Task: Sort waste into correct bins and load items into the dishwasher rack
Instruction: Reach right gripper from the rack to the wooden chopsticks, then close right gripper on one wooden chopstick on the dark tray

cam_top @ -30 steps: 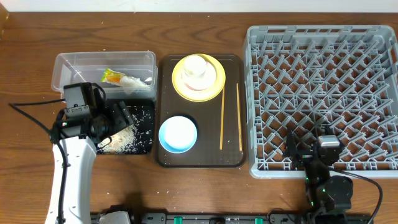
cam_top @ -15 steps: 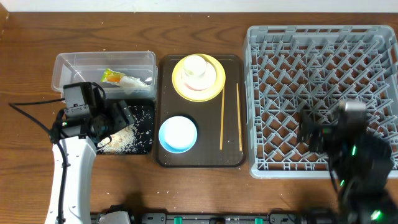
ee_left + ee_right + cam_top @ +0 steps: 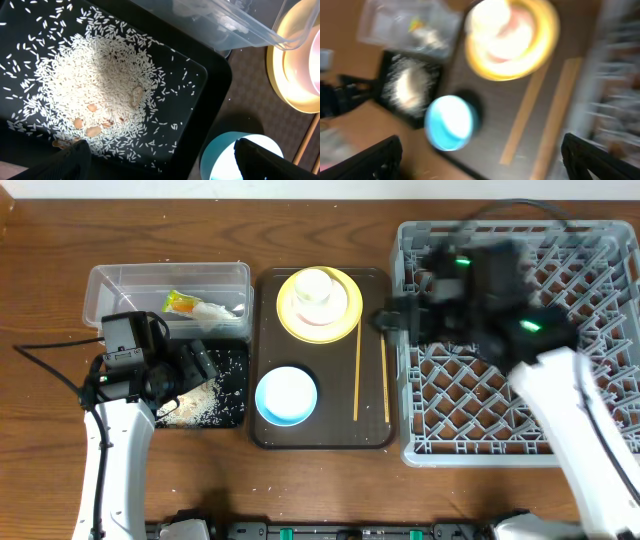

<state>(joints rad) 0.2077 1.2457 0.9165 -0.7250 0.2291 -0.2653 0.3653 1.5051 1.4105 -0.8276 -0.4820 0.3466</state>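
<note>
The clear tub [image 3: 120,285] holds the snack wrapper [image 3: 180,302] and the white wrapper [image 3: 215,310]. The black tray [image 3: 228,360] holds rice grains [image 3: 190,405], which also show in the left wrist view [image 3: 100,85]. My left gripper [image 3: 192,365] hangs open and empty over the rice [image 3: 165,165]. The yellow plate [image 3: 345,315] carries the pink bowl [image 3: 300,315] and the white cup [image 3: 315,288]. The blue bowl [image 3: 287,395] and two chopsticks [image 3: 357,370] lie nearby. My right gripper [image 3: 388,318] is open, blurred, at the left edge of the grey rack [image 3: 520,380]; its view [image 3: 482,160] shows the plate [image 3: 540,30], blue bowl [image 3: 451,122] and chopsticks [image 3: 525,120].
The plate, bowls and chopsticks all lie on a dark brown serving tray [image 3: 330,435] between the black tray and the rack. The left arm's cable [image 3: 50,365] trails over the wooden table [image 3: 40,460] at the left.
My right arm has swung from the table's front right edge up over the rack to its left side by the serving tray. The left arm has not moved.
</note>
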